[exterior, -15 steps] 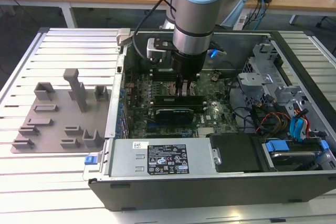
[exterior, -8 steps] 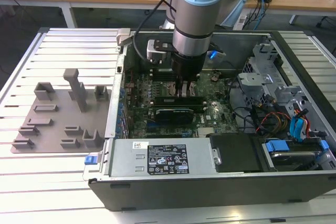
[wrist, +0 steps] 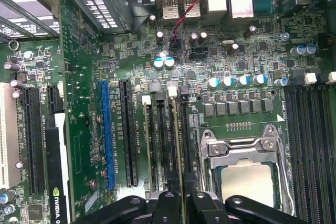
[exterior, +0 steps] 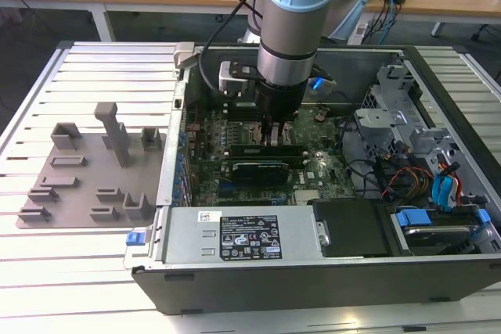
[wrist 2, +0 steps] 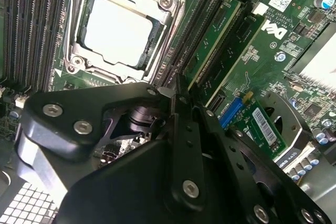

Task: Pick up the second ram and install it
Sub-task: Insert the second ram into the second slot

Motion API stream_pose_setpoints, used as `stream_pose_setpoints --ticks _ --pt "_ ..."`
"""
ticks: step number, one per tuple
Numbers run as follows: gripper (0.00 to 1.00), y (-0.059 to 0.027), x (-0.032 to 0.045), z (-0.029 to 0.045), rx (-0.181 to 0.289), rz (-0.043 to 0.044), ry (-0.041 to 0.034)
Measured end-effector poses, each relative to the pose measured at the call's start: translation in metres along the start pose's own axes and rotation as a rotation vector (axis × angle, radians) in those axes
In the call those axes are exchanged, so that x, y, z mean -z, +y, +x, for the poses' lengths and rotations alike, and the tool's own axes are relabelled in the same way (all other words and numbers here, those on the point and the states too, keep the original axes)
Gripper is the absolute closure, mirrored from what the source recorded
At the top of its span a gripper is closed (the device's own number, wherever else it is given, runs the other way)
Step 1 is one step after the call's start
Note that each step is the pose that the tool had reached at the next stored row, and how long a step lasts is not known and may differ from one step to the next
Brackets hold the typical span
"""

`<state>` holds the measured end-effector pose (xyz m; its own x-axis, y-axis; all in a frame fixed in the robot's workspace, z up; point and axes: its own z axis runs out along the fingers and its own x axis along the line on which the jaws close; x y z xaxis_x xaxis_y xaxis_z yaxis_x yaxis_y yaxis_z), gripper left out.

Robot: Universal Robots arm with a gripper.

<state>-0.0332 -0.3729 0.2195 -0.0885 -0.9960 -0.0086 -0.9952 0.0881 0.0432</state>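
Matt black metal fingers point(wrist 2: 181, 129); glossy green motherboard point(wrist: 247, 51); matt grey plastic fixture plate point(exterior: 86, 177); ribbed metal table point(exterior: 78, 271).

**Open computer on a slatted table**

A computer case point(exterior: 313, 271) lies open on the slatted table point(exterior: 94, 256). Inside sit the green motherboard point(wrist: 241, 66), a processor socket point(wrist 2: 118, 30), a black graphics card point(exterior: 254, 168) and a tangle of cables point(exterior: 407, 177). A grey plate with raised blocks point(exterior: 86, 170) rests just beside the case, toward the exterior view's left.
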Motion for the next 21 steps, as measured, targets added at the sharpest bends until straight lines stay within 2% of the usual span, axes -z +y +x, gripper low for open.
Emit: stream_pose_setpoints --ticks 2,5,8,9,11,14,15,19,21 --pt "0.86 0.0000 -0.0002 0.0000 0.000 0.0000 -0.0001" --pt "0.86 -0.0002 -0.0049 0.0001 0.000 0.0000 0.0000" --pt "0.86 -0.0002 -0.0052 0.0000 0.000 0.0000 -0.0003" --pt "0.79 -0.0002 -0.0052 0.0000 0.000 0.0000 -0.0002" --pt "0.79 -0.0001 -0.0031 0.0000 0.000 0.0001 0.0000" --pt "0.80 0.0014 0.0265 -0.0034 0.000 0.0005 0.0054" --pt "0.87 0.0018 0.0330 -0.0048 0.000 0.0007 0.0073" --pt "0.90 0.0028 0.0523 -0.0074 0.000 0.0010 0.0114" --pt "0.90 0.0029 0.0523 -0.0074 0.000 0.0011 0.0112"
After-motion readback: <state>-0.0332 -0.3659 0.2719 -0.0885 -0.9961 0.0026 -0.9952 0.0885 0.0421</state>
